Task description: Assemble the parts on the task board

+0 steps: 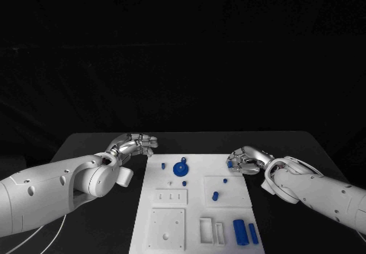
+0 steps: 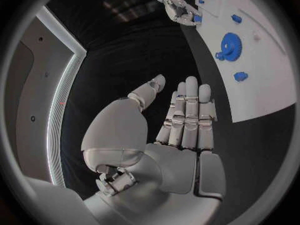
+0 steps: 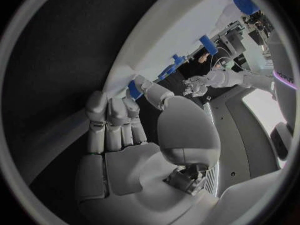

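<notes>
On the black table [image 1: 91,145], the white task board [image 1: 194,203] lies lengthwise between the two arms. Near its far end a blue gear [image 1: 181,169] lies flat on the board. Small blue pegs [image 1: 216,195] lie around the middle of the board, and two blue cylinders [image 1: 245,232] lie side by side near its right near corner. White rectangular inserts [image 1: 171,197] sit along the left half of the board.

Left hand [image 1: 136,144]: positioned over the table just off the board's far left corner. In the left wrist view the fingers [image 2: 187,110] extend straight and lie side by side, with the thumb set apart. The hand holds nothing and touches no part.

Right hand [image 1: 245,159]: positioned at the board's far right edge. In the right wrist view the thumb and fingers [image 3: 112,115] bear against the board edge around a small blue part [image 3: 134,89]. The part sits between thumb tip and fingertips. Whether it is fully pinched or merely touched cannot be told. In the left wrist view the same hand [image 2: 177,6] shows curled fingers at a blue piece on the board edge.
</notes>
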You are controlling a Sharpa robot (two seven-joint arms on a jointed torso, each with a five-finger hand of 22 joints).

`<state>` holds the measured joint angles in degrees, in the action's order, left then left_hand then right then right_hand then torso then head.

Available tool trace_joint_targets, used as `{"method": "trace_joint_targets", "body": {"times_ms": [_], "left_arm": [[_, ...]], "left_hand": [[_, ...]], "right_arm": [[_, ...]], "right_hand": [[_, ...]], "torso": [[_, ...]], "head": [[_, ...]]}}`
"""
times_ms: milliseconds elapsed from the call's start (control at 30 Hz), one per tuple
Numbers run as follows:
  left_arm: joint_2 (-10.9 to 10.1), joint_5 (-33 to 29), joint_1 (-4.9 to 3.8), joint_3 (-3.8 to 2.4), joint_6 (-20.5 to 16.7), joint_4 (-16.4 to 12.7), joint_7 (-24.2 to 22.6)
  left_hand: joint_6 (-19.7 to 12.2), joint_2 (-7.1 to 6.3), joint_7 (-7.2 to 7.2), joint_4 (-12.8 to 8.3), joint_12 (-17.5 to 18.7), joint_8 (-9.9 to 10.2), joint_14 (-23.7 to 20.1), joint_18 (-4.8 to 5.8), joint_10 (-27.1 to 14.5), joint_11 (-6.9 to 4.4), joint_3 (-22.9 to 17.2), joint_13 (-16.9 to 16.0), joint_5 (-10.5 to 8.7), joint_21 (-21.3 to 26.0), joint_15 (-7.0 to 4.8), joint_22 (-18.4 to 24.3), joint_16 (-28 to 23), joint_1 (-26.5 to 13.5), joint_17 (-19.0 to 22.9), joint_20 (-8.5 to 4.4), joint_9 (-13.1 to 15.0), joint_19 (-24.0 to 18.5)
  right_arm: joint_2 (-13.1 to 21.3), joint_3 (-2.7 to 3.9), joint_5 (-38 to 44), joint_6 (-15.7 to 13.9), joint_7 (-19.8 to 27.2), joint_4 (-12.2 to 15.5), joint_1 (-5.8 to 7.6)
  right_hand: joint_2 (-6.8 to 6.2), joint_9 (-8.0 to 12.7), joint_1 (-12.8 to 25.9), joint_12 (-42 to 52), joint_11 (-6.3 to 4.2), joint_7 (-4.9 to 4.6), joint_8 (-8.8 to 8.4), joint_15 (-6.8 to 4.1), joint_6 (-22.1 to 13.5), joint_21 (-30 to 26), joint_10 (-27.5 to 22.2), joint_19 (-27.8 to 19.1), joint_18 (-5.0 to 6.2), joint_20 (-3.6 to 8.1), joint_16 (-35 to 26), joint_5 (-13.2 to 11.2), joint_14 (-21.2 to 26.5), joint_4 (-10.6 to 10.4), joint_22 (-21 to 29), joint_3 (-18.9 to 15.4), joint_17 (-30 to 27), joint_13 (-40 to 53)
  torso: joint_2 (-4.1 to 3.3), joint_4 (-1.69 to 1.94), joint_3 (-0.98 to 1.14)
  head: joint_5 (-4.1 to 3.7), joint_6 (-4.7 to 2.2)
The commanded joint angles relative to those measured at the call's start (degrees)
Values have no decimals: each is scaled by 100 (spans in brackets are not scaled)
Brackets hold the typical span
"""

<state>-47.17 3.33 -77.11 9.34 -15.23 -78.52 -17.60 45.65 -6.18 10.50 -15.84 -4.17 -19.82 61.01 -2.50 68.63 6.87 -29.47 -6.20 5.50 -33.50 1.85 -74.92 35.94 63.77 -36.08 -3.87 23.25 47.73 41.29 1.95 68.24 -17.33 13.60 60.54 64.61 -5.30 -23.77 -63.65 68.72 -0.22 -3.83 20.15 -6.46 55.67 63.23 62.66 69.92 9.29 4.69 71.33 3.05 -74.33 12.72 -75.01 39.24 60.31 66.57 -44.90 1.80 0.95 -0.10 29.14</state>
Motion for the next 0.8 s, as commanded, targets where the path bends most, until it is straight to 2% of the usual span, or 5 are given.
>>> {"method": "trace_joint_targets", "body": {"times_ms": [33, 167, 400, 667, 800], "left_arm": [[6, 111, -8, -4, 134, -32, 21], [-12, 316, -9, -6, 216, -72, 155], [-36, 680, -15, -11, 315, -152, 529], [75, 810, -88, -11, 110, -295, 901], [220, 859, -106, -9, 56, -346, 1145]], "left_hand": [[77, 80, -31, 2, -20, -49, -15, -46, 57, 10, -17, -17, 21, -42, -23, -88, -23, -32, -9, -15, 8, -16], [181, 100, -82, 51, -60, -108, 3, -46, 166, -39, 17, -50, 10, -54, -35, -86, -15, -130, -17, -25, 26, -8], [412, 83, -178, 239, -190, -210, 69, -51, 489, -187, 128, -154, -50, -80, -75, -77, 29, -458, -43, -61, 50, 33], [593, 32, -255, 323, -308, -255, 196, -65, 780, -329, 186, -293, -127, -149, -163, -87, 186, -616, -128, -134, 46, 125], [779, 14, -334, 336, -503, -292, 451, -102, 1173, -516, 244, -475, -166, -378, -343, -130, 541, -659, -309, -263, 42, 380]], "right_arm": [[22, 1, 113, -228, -189, 126, -4], [120, 3, 351, -302, -474, 405, 20], [165, 6, 818, -257, -1082, 818, 314], [97, 5, 1418, -278, -2117, 1340, 536], [3, 4, 1418, -278, -2431, 1522, 598]], "right_hand": [[-23, -62, 32, 31, -49, -183, 58, -43, 233, 25, 8, 30, 571, 28, -21, -23, -8, 5, -79, 53, 11, 10], [-42, -71, 20, 37, -56, -175, 68, -51, 248, 29, 23, 39, 571, 36, -19, -23, -8, 7, -77, 94, 17, 15], [-96, -85, 3, 35, -67, -164, 85, -61, 277, 30, 35, 54, 571, 48, -19, -23, -9, 21, -70, 166, 24, 12], [-180, -96, -17, 31, -80, -152, 98, -72, 307, 20, 54, 76, 571, 54, -25, -22, -17, 5, -54, 298, 27, 8], [-304, -94, -47, 19, -89, -141, 101, -83, 339, 8, 80, 110, 571, 52, -38, -14, -35, -63, -36, 488, 20, -3]], "torso": [[5, -7, -1], [11, -6, -2], [29, -20, -8], [146, -49, -15], [197, -49, -28]], "head": [[-8, -16], [-1, -29], [-17, -80], [21, -13], [49, -21]]}}
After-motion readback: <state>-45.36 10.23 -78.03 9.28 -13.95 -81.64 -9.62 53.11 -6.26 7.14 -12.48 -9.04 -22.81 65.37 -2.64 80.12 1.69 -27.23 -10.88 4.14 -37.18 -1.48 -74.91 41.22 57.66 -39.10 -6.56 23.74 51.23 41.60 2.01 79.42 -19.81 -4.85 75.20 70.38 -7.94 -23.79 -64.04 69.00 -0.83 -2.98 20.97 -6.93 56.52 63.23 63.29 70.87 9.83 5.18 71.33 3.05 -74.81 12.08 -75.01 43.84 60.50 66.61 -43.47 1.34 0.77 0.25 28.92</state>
